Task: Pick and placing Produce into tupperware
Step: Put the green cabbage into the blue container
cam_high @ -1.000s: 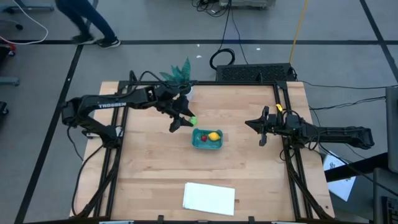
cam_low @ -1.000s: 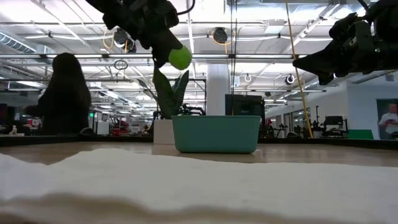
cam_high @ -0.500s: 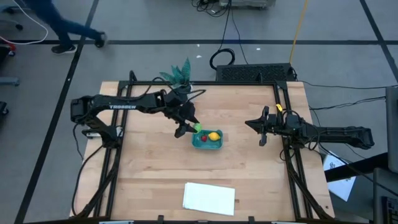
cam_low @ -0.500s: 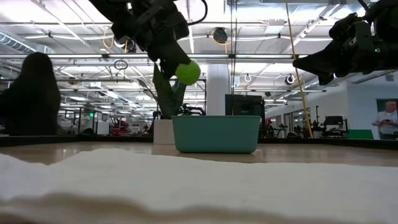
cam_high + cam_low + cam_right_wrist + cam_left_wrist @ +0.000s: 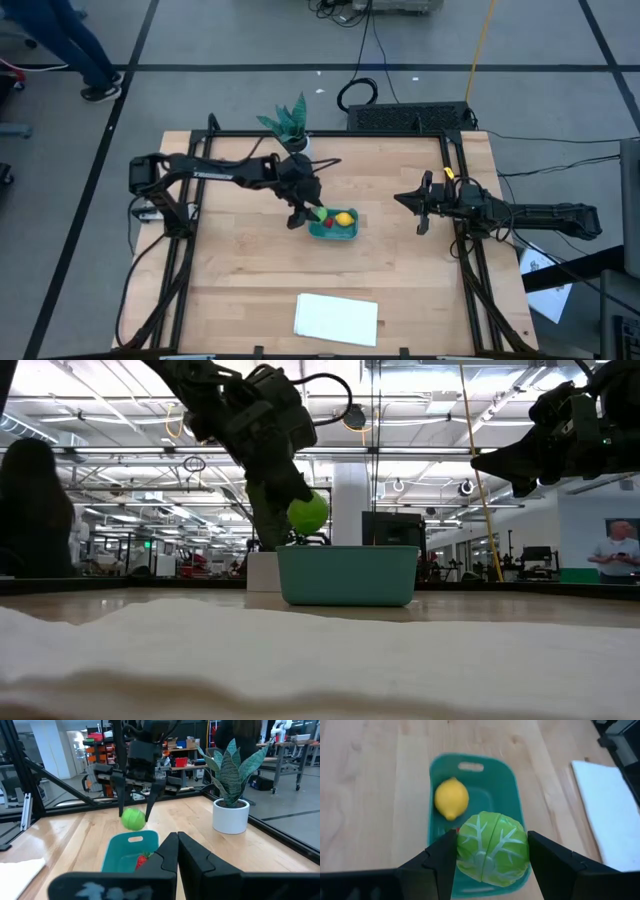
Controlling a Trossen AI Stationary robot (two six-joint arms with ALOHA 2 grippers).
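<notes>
The round green produce piece [image 5: 492,849] with pale leaf veins hangs just above the left end of the teal tupperware [image 5: 333,226], and my left gripper [image 5: 312,214] holds it, part open. In the low view the green piece [image 5: 308,513] is a little above the tupperware's rim [image 5: 347,550]. A yellow lemon [image 5: 451,798] and a red strawberry [image 5: 144,860] lie inside the tupperware. My right gripper [image 5: 402,198] waits, shut and level, above the table's right side. My left gripper pinches the green piece between its two fingers [image 5: 442,857], on two opposite sides [image 5: 462,851]. The fingers slant down from the table's far left. The piece is lifted clear, over the tupperware's left end.
A potted plant in a white pot [image 5: 290,125] stands at the far edge, behind the left arm. A flat white sheet [image 5: 337,318] lies near the front edge. A person [image 5: 30,510] shows beyond the table.
My left gripper has gone down and toward the table's right and near side with the green piece, from beside the plant to just over the tupperware's left end. The piece has stayed in the hold.
</notes>
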